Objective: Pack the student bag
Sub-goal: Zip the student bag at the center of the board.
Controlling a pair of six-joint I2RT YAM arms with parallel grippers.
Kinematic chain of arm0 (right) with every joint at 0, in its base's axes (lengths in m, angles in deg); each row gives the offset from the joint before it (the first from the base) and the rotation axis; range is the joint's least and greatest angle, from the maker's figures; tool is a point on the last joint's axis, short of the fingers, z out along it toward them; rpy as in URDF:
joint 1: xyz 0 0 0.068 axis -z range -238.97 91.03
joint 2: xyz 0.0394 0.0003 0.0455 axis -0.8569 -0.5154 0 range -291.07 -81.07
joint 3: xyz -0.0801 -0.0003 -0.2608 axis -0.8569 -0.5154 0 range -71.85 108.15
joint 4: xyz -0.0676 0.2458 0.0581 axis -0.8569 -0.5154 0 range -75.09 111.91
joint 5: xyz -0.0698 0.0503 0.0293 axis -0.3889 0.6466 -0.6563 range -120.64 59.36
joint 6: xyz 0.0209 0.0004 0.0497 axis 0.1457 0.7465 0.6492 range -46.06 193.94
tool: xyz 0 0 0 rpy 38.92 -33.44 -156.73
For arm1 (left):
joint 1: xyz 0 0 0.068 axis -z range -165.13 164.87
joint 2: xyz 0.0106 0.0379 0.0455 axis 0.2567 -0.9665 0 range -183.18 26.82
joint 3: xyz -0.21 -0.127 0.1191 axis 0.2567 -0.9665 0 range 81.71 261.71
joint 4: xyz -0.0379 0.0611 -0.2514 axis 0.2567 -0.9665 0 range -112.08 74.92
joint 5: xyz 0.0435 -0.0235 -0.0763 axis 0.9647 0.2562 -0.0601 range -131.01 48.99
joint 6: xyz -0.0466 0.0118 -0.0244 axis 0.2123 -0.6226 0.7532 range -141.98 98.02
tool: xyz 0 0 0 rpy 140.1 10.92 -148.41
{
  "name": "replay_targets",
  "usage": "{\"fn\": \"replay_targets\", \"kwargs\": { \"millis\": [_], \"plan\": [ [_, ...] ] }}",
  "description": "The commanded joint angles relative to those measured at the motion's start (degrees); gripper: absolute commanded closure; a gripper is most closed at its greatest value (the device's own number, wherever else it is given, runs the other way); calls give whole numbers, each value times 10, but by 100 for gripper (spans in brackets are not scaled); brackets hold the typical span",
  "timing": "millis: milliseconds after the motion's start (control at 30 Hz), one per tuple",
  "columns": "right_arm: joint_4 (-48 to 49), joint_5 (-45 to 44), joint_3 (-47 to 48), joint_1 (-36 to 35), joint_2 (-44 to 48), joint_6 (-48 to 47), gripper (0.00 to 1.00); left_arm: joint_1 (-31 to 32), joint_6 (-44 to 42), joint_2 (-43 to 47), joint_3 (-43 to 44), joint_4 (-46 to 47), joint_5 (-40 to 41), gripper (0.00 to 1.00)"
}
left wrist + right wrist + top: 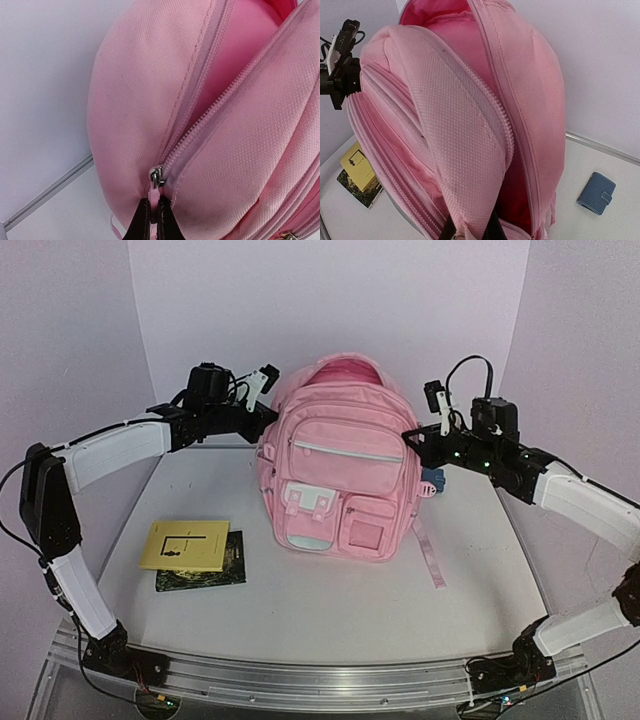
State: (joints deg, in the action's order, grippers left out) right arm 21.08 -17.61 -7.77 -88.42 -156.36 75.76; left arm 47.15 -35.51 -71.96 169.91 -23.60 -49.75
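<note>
We see the student bag (340,480) standing upright at the middle of the table (330,625). Its front pockets face the arms' bases, and its main compartment is unzipped and gaping at the top.

Both arms reach in from the sides with elbows thrown outward and forearms roughly level, and each wrist meets the bag at an upper flank. The left pincer (155,216) sits against the bag's left side. We find it closed on the zip pull (156,179), at the point where the two rows of teeth join. The right pincer (470,228) is at the bag's right side, clamped on the edge of the front panel beside the open zip, with pink lining showing just behind.

Left of the bag and nearer the bases, a yellow booklet (185,543) lies partly over a dark book (222,570). Just right of the bag we see a small blue wallet (596,193) flat on the table.
</note>
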Motion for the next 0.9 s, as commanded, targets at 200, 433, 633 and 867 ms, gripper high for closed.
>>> {"fn": "replay_targets", "kwargs": {
  "millis": [200,433,633,867],
  "plan": [
    [42,36,1,3,21,18,96,5,-57,40,19,119,44,100],
    [7,74,20,3,12,6,95,6,-129,22,76,105,29,100],
    [-47,102,52,-5,-4,-5,97,8,-169,7,120,94,15,100],
    [-78,92,85,-30,-27,-13,97,20,-193,-10,168,60,-16,100]
  ]
}}
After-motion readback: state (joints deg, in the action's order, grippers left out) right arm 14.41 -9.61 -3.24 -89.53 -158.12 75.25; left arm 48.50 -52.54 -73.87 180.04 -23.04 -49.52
